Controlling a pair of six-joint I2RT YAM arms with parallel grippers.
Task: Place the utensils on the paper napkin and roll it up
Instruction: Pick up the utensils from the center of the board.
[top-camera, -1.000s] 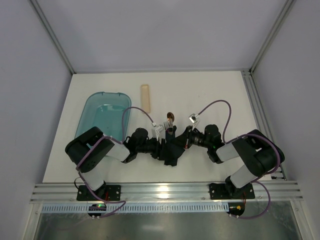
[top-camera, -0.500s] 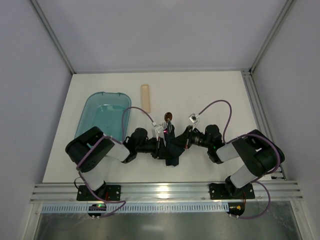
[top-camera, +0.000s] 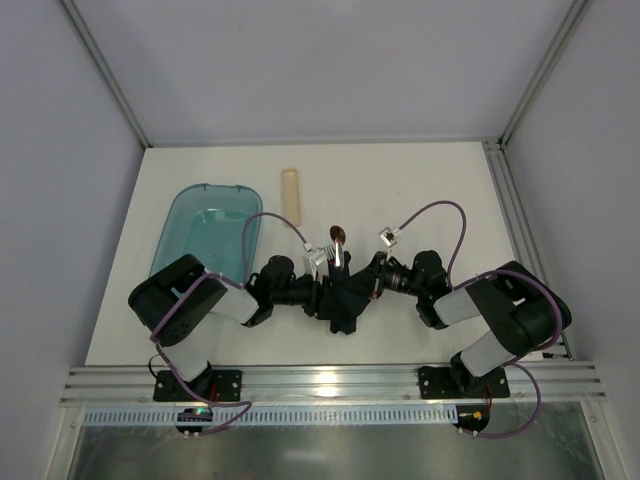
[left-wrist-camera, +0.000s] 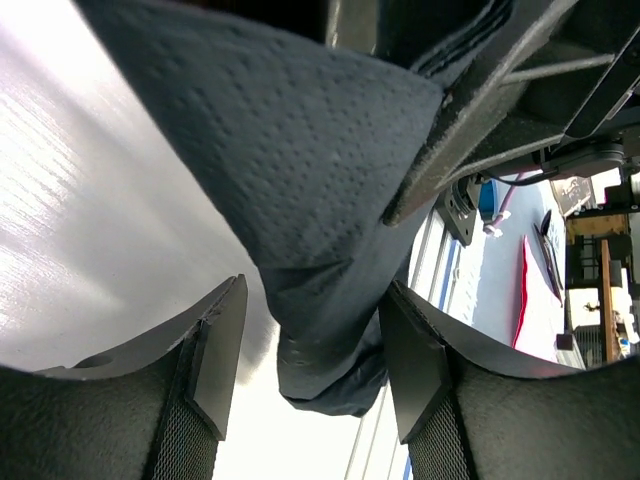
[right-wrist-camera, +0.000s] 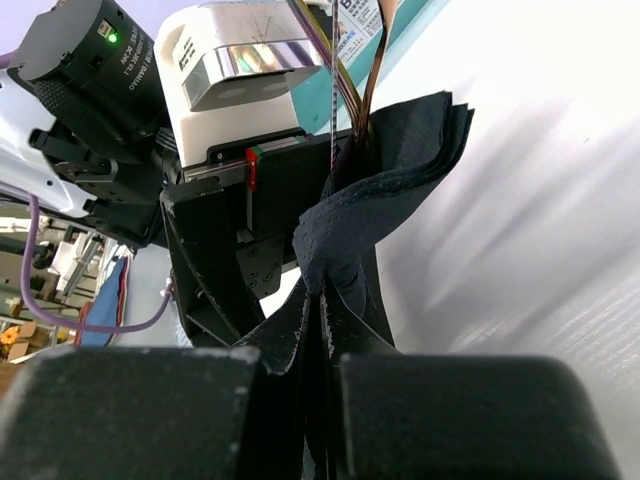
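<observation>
At table (top-camera: 430, 190) centre: napkin (top-camera: 345, 300), crumpled, pinched in right gripper (right-wrist-camera: 322, 305); left gripper (left-wrist-camera: 312, 335) parted around its fold (not clamped); utensils (top-camera: 338, 236) protruding

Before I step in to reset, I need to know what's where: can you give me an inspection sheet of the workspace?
Surface: white table, nothing spilled seen.
Job's things: dark napkin bunched between the arms; spoon poking out behind it.
Clutter: teal tub, wooden stick.
Grippers: right gripper fingers shut on napkin; left gripper fingers open around it.
Cables: purple cables looping over both arms.
Surroundings: grey walls, metal rail in front.
</observation>
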